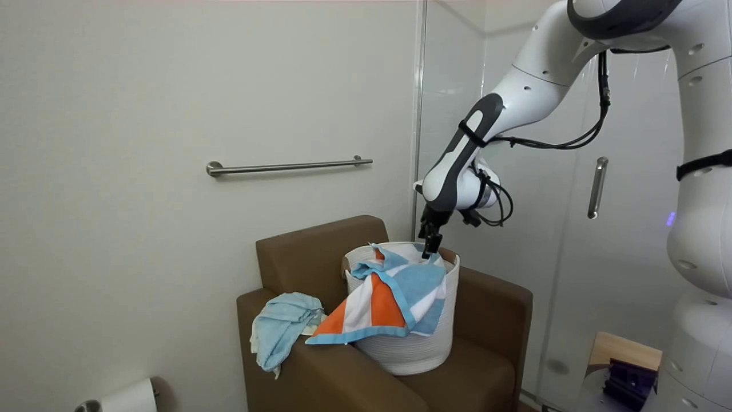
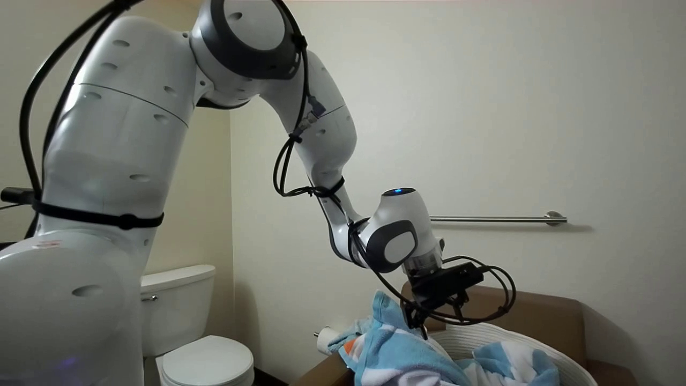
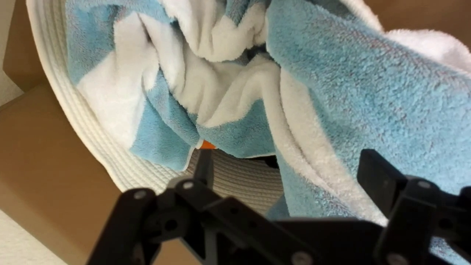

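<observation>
My gripper (image 3: 287,163) stands open in the wrist view, its two fingers wide apart. A blue and white towel (image 3: 368,92) lies beneath it, spreading under the right-hand finger. Whether the fingers touch the cloth I cannot tell. In an exterior view the towel (image 1: 420,283) also shows orange wedges and drapes over the front of a white woven basket (image 1: 400,355), with my gripper (image 1: 430,247) low over the opening. The basket's pale rim (image 3: 73,110) and ribbed inner wall appear in the wrist view. Another exterior view has the gripper (image 2: 418,324) just above the bunched towel (image 2: 402,348).
The basket stands on the seat of a brown armchair (image 1: 320,257). A light blue cloth (image 1: 289,326) hangs over its armrest. Behind are a metal towel bar (image 1: 291,167) and a shower door handle (image 1: 597,187). A toilet (image 2: 206,359) and paper roll (image 1: 128,397) stand nearby.
</observation>
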Controlling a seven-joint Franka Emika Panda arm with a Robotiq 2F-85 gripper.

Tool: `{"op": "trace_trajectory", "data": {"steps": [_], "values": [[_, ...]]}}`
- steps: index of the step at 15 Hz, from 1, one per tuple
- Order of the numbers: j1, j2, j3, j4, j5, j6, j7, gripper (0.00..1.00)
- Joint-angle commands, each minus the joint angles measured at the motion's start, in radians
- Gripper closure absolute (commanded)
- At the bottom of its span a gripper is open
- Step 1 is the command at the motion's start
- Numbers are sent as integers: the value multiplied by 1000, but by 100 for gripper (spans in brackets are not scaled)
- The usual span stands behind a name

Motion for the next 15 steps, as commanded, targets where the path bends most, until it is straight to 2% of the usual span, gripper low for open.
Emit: {"op": "trace_trajectory", "data": {"steps": [1,4,10,15], "values": [[69,-31,-71,-46,-68,37,44,0],[126,-26,-127,-36,-97,26,62,0],[212,10,-213,-2,-297,16,242,0],[265,69,-232,52,-407,-1,350,0]]}}
